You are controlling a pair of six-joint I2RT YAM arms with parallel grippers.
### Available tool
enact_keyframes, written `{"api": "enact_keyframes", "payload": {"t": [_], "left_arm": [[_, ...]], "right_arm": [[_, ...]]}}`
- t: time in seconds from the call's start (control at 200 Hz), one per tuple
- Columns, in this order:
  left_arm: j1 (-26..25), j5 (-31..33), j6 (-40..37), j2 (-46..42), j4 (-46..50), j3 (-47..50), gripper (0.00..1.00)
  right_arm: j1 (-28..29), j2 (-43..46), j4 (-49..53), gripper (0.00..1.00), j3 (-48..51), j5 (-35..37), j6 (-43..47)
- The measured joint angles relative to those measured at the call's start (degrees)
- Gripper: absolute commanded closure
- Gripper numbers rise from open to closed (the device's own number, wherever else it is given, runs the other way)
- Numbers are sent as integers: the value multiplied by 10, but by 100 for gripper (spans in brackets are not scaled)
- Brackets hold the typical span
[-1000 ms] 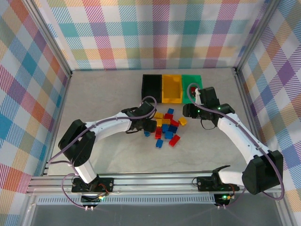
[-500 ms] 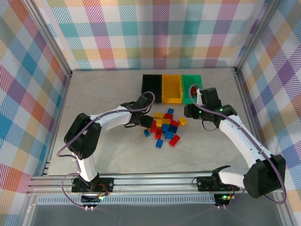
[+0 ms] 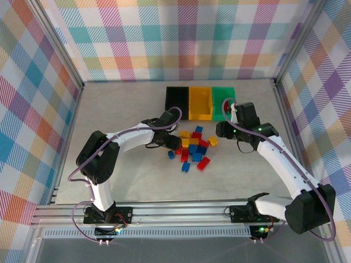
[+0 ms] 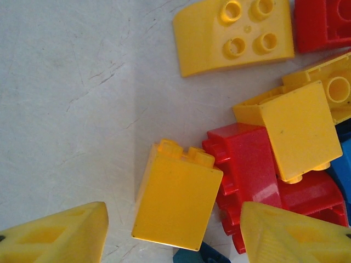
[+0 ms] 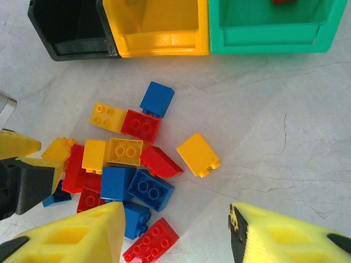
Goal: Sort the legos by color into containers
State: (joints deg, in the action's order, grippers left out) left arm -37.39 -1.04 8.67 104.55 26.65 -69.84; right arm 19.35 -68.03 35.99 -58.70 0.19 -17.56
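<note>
Advanced into the lego pile's left edge, left gripper is seen parted astride 1 yellow brick, unclamped; a pick for the yellow bin beyond the pile is judged near. Right gripper is held open, empty, to the right of the pile.

Left gripper: two yellow plastic fingertips, lower left and lower right of the frame, standing apart.
Between them, touching neither: small yellow plastic brick, studs toward the top.
Just right of it: red plastic brick.
Upper centre: curved yellow four-stud plastic brick.
Ground: pale scratched table surface.
</note>
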Motion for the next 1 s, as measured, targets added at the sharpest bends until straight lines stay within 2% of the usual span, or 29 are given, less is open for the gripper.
{"api": "enact_keyframes", "payload": {"t": [0.16, 0.4, 0.73, 1.0], "left_arm": [[0, 1, -2, 3, 0, 0, 44], [4, 2, -2, 20, 0, -2, 45], [7, 2, -7, 29, 0, -6, 64], [8, 17, -6, 29, 6, -21, 67]], "right_arm": [[0, 4, 2, 46, 0, 2, 0], [0, 14, 11, 46, 0, 4, 0], [0, 20, 14, 46, 0, 9, 0], [0, 20, 13, 46, 0, 9, 0]]}}
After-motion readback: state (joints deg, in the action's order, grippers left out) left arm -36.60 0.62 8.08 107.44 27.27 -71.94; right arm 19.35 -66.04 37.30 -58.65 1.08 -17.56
